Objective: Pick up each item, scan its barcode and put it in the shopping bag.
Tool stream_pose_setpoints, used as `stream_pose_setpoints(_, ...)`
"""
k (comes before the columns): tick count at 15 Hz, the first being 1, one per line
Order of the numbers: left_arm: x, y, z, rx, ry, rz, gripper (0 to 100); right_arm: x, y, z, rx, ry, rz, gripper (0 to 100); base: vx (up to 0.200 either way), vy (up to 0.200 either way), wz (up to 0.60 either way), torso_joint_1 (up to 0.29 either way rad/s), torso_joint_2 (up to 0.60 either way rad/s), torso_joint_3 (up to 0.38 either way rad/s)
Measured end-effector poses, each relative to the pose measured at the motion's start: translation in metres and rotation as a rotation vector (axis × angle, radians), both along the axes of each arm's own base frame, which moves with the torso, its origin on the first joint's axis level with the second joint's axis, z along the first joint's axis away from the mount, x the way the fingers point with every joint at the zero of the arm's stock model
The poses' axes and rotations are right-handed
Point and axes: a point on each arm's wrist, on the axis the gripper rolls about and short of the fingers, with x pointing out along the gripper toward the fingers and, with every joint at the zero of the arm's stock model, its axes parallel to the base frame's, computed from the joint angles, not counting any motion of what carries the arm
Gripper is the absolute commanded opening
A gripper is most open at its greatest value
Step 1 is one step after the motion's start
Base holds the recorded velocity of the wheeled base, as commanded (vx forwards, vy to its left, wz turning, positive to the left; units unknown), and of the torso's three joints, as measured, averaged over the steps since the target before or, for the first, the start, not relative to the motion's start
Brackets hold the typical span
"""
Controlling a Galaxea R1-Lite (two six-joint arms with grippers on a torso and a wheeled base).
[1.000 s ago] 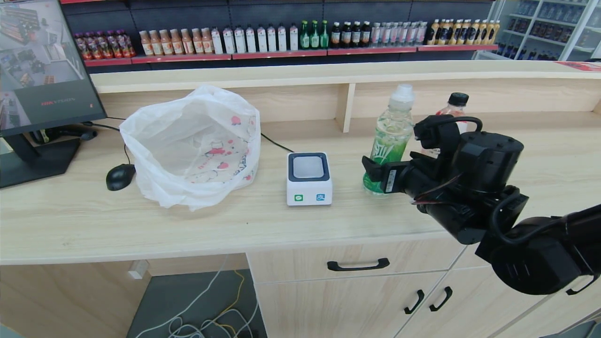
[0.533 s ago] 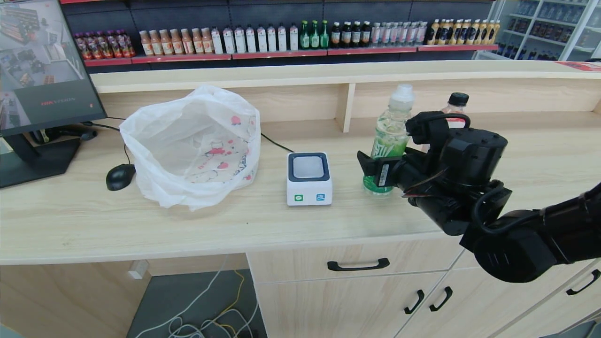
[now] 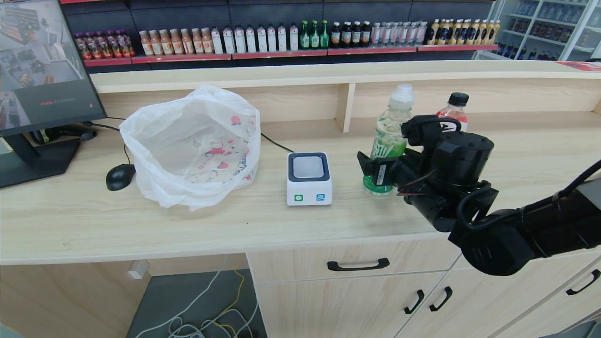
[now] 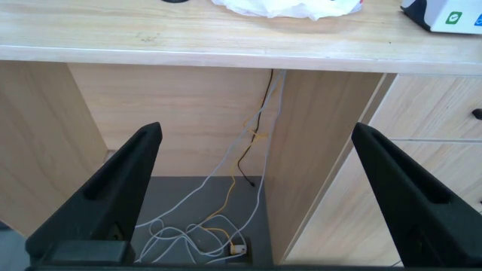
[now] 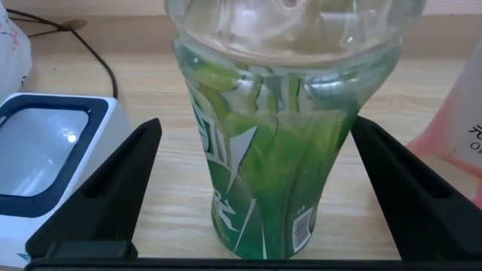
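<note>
Spread open either side of the green bottle (image 5: pixel 271 173), the right fingers (image 5: pixel 98 196) could topple it by closing off-centre.

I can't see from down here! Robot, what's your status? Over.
Right gripper open, straddling the green bottle, not gripping yet. Left gripper open, low in front of the counter. Red bottle stands close beside the green one.

lower half of red-labelled bottle (image 3: pixel 451 113) hidden behind right arm (image 3: pixel 462 157), monitor (image 3: pixel 42 65) cropped
</note>
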Motion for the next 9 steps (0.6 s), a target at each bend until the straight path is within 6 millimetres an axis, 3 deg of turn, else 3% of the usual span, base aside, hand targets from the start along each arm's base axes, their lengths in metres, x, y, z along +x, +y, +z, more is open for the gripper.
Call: stream_pose_setpoints(9, 0.0, 0.0, 0.0, 0.0, 0.0, 0.0, 100, 0.015, 0.001, 0.003, -0.024, -0.032, -0.004, 100, 0.0, 0.0, 0.0, 0.0, 0.0, 0.0)
